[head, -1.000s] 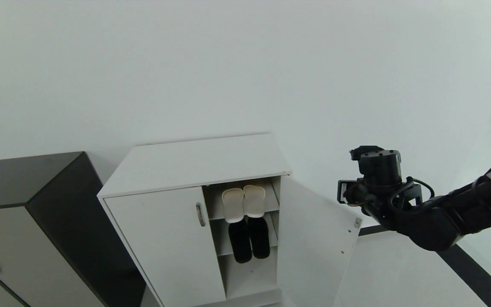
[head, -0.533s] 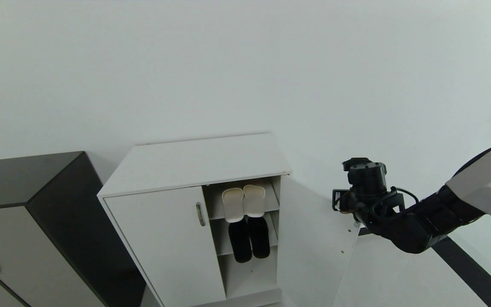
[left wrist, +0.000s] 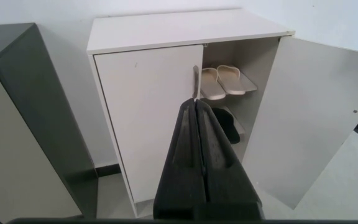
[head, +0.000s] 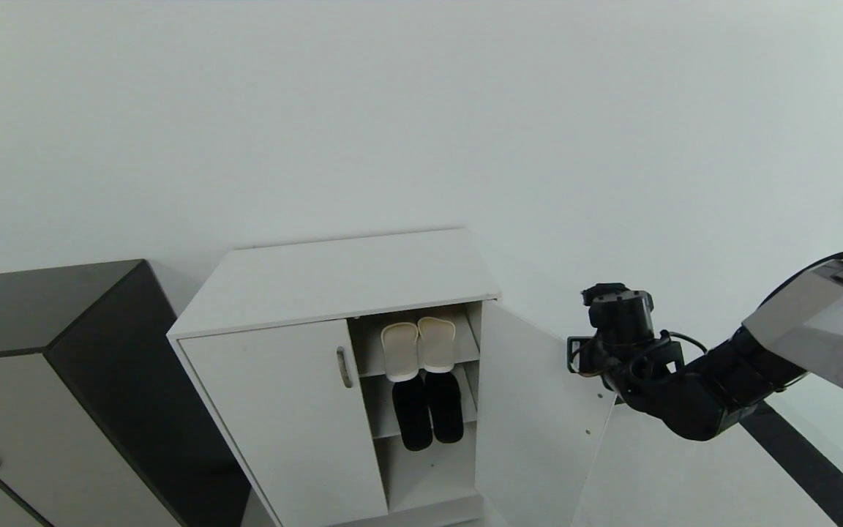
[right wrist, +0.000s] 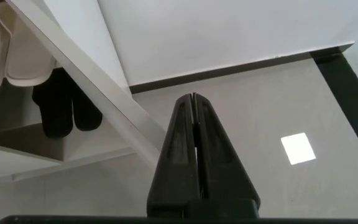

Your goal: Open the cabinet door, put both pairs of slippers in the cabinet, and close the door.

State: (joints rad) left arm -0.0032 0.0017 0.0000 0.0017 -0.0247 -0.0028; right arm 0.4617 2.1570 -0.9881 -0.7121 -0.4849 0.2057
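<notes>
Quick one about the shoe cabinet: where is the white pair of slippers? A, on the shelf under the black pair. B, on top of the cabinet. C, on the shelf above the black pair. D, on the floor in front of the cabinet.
C: behind the open door of the white cabinet, the white slippers lie on the upper shelf and the black slippers on the shelf just below.

The right arm point(head: 692, 399) was seen as glossy black rounded segments, capped by a black cylindrical housing point(head: 619, 311), with thin black cables point(head: 687, 339) looped beside it and a silver-grey shell point(head: 824, 329) farther up. The left gripper point(left wrist: 196, 102) and right gripper point(right wrist: 193, 96) were each shown as matte black tapered fingers, pressed together along a thin seam.
</notes>
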